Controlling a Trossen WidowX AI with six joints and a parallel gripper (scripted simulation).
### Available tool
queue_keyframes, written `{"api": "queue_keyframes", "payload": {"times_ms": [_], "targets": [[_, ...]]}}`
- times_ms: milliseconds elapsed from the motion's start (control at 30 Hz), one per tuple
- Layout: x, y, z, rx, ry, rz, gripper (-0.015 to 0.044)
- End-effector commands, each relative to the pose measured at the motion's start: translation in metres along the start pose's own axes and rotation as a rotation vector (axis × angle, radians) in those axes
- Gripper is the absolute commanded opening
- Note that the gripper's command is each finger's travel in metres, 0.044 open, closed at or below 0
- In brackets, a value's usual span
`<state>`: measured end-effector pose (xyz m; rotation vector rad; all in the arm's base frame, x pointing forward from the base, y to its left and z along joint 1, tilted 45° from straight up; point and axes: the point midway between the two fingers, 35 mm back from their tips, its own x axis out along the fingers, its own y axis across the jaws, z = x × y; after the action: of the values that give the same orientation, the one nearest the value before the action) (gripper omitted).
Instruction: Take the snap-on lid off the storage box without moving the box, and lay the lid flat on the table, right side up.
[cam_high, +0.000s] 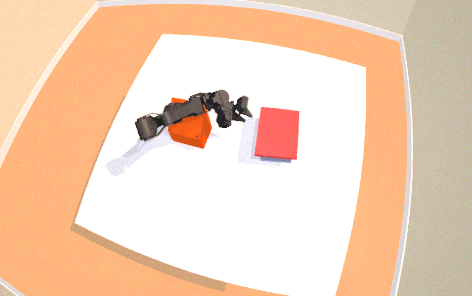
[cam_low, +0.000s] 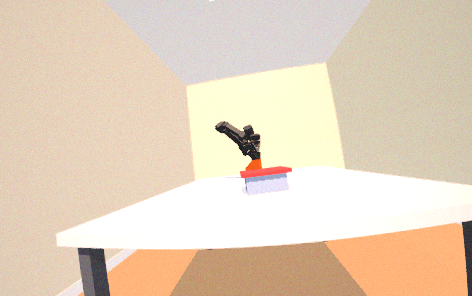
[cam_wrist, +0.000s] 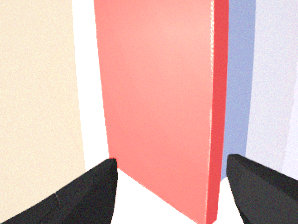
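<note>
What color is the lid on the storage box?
The lid is plain red, and it shows best in the top view.

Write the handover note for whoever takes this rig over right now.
Gripper: open, holding nothing, near the lid's edge.
Lid: red, on top of the storage box, which stands on the table.
Done: no part of the lid removal.
Left: grip the lid, unsnap it with the box kept in place, lay it flat, right side up.
</note>
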<state>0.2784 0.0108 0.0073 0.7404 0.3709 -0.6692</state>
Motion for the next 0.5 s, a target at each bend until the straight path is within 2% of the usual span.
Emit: {"api": "queue_keyframes", "payload": {"times_ms": [0, 467], "targets": [[0.0209, -0.0333, 0.0009, -0.013, 0.002, -0.007, 0.0235], [0.0250, -0.0368, 0.0017, -0.014, 0.001, -0.007, 0.0235]]}}
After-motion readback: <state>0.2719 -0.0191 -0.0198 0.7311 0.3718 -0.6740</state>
